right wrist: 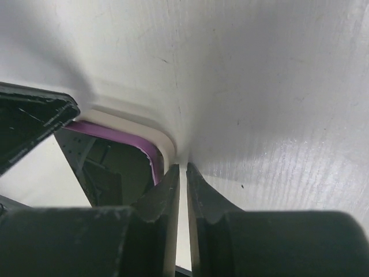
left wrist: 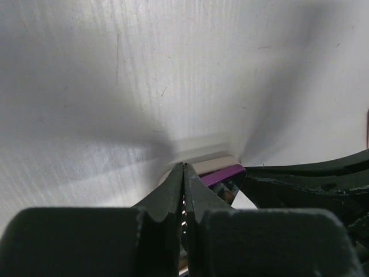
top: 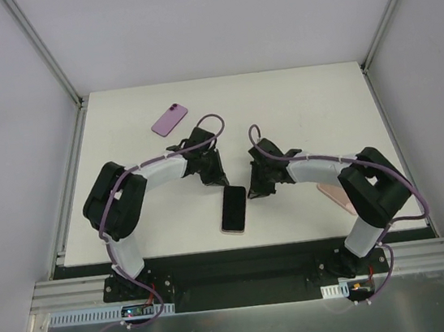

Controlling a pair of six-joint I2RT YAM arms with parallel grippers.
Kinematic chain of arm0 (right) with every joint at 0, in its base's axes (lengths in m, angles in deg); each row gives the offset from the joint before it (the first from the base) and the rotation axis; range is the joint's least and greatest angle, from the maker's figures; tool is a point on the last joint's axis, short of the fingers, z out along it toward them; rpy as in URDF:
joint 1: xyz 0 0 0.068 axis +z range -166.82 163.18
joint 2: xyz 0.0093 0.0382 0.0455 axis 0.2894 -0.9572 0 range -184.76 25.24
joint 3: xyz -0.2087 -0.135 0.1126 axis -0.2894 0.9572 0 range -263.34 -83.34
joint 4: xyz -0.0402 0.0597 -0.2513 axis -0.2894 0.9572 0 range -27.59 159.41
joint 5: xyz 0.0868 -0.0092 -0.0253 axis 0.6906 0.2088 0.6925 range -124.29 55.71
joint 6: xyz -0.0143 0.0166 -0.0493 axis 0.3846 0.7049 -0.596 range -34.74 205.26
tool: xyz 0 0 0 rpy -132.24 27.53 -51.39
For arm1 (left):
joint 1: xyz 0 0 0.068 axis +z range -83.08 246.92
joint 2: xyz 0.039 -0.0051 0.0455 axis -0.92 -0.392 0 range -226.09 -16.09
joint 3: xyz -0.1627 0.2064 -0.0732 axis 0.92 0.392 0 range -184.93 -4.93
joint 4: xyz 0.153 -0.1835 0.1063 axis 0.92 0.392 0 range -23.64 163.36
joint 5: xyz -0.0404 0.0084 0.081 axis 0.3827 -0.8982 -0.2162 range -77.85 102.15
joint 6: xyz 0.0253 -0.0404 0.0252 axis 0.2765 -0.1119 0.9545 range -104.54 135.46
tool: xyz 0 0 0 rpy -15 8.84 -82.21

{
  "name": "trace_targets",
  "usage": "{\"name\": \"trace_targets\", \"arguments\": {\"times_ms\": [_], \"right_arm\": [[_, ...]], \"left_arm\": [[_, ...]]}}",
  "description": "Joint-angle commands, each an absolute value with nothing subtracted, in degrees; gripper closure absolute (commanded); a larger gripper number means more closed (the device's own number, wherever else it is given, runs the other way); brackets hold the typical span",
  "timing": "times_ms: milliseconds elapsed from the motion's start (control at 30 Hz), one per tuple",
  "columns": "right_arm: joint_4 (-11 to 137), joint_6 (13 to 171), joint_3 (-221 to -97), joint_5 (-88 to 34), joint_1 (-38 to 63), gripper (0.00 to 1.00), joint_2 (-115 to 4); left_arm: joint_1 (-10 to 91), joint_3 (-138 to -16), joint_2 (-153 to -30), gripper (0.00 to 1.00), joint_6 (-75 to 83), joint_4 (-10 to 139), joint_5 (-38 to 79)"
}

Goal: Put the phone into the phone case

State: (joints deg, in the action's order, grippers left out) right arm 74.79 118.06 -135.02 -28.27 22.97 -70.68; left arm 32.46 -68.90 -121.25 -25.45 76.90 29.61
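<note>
The phone (top: 233,209) lies screen up near the table's front middle, its purple edge (left wrist: 222,173) sitting inside a cream case rim (left wrist: 210,165). My left gripper (top: 211,175) is shut, its tips (left wrist: 184,167) down at the phone's far left corner. My right gripper (top: 256,188) is shut with only a thin slit, its tips (right wrist: 182,168) just outside the case's far right corner (right wrist: 164,141). The dark screen (right wrist: 115,167) shows in the right wrist view. Neither gripper holds anything.
A purple phone-shaped item (top: 169,119) lies camera side up at the back left. A pink flat item (top: 337,197) lies partly under my right arm. The left gripper's body (right wrist: 29,124) shows in the right wrist view.
</note>
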Motion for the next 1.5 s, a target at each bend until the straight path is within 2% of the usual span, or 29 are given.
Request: {"name": "trace_targets", "arguments": {"times_ms": [0, 433, 500, 567, 633, 700, 967, 1167, 1267, 1467], "right_arm": [[73.57, 118.31, -137.13, -28.49, 22.99, 0.88, -72.49], [73.92, 118.13, -136.51, -28.23, 22.64, 0.87, -71.00], [74.62, 117.78, -136.51, -28.49, 22.64, 0.87, -70.12], [75.94, 117.08, -136.34, -28.84, 22.73, 0.86, -69.24], [76.91, 116.64, -135.72, -29.02, 22.55, 0.83, -67.49], [77.43, 116.11, -135.02, -29.28, 22.38, 0.79, -65.12], [74.72, 112.68, -127.56, -29.02, 22.12, 0.62, -55.98], [71.20, 113.03, -123.68, -28.41, 21.94, 0.47, -51.93], [70.14, 113.30, -122.71, -27.88, 21.94, 0.44, -51.31], [68.47, 113.30, -121.83, -26.29, 22.03, 0.43, -51.83]], "left_arm": [[30.10, -68.73, -120.67, 1.00, -27.35, 76.99, 29.03], [31.23, -67.95, -115.41, 0.99, -27.26, 80.58, 25.25], [31.67, -68.04, -113.57, 0.95, -27.00, 81.73, 23.68], [31.76, -68.65, -112.34, 0.87, -26.82, 83.40, 23.32], [31.77, -69.18, -111.98, 0.83, -26.47, 84.63, 23.75], [31.77, -69.18, -111.54, 0.83, -26.12, 84.99, 24.80], [31.15, -63.73, -110.31, 0.90, -23.75, 84.38, 28.23], [29.31, -62.59, -111.01, 0.85, -22.16, 82.88, 28.76], [28.87, -62.24, -111.54, 0.83, -21.99, 82.35, 28.68], [28.07, -61.09, -112.15, 0.83, -22.51, 81.74, 27.62]]}}
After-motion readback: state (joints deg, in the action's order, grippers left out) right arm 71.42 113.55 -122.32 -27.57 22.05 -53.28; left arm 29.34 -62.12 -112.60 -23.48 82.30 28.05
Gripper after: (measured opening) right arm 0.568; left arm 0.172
